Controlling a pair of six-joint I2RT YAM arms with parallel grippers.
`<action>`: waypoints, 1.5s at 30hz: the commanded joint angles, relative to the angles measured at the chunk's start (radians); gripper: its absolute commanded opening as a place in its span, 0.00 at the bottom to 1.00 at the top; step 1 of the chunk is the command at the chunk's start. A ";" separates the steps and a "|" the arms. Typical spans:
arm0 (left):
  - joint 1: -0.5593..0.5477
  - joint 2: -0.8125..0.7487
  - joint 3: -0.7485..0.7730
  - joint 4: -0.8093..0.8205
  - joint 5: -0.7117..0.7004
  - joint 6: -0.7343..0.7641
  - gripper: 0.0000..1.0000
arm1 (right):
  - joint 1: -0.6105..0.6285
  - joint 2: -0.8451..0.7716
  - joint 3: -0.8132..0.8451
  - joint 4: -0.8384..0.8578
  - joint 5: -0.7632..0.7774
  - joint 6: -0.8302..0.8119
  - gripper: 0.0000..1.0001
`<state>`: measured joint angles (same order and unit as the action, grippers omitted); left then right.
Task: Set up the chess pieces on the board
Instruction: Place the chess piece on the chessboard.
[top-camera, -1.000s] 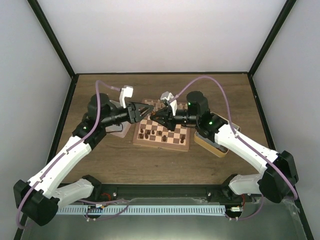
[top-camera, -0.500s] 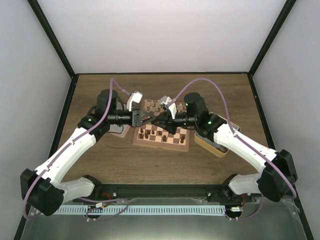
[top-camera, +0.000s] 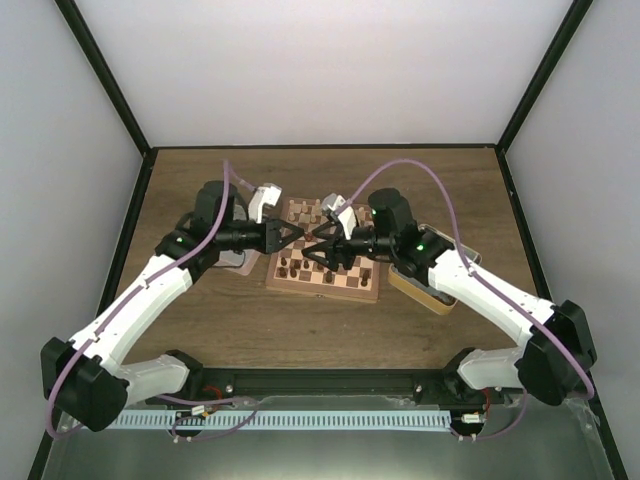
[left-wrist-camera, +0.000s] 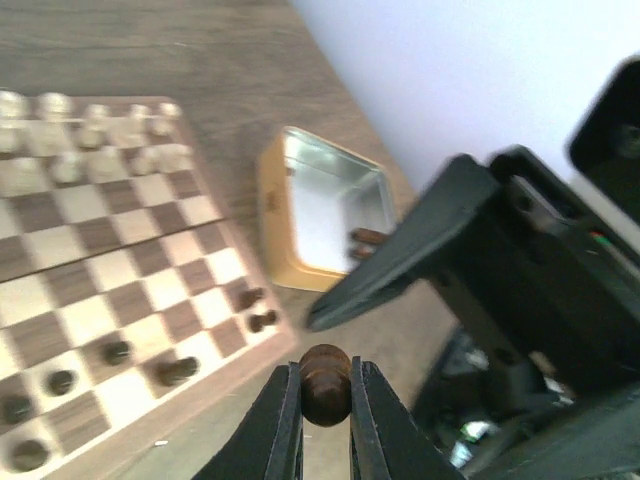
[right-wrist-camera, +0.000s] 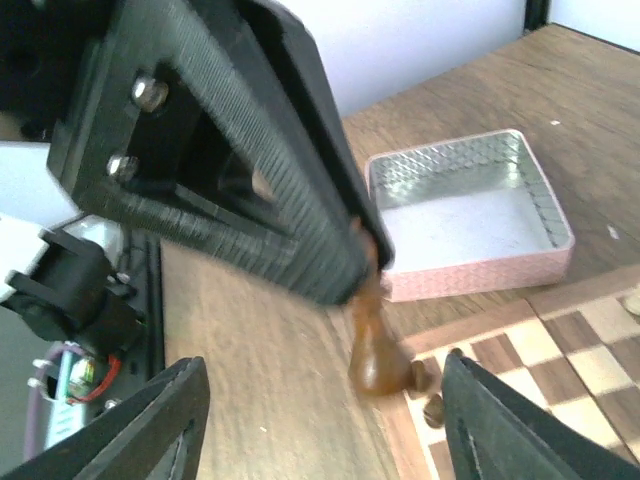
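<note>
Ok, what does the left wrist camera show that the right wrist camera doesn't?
Only the left wrist view shows the yellow-rimmed tin with dark pieces in it, and the pale chessmen. Only the right wrist view shows the pink tin. Both show the open right claw and the dark chess piece pinched in the left claw, plus part of the chessboard.

Top camera looks steeply down from the near side. Wrist cameras sit close, facing one another over the board (top-camera: 322, 292), shared by all views.
</note>
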<state>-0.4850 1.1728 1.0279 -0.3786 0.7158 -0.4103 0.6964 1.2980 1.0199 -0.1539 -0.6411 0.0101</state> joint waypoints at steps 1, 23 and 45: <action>-0.001 -0.024 0.031 -0.105 -0.332 0.069 0.04 | 0.002 -0.056 -0.062 0.003 0.171 0.028 0.67; -0.348 0.189 -0.110 -0.028 -0.927 -0.013 0.04 | -0.124 -0.127 -0.201 -0.184 0.940 0.715 0.68; -0.391 0.377 -0.165 0.120 -0.973 0.001 0.04 | -0.164 -0.096 -0.241 -0.121 0.869 0.697 0.69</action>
<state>-0.8658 1.5455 0.8745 -0.2928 -0.2295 -0.4183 0.5438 1.1927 0.7815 -0.2970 0.2276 0.7006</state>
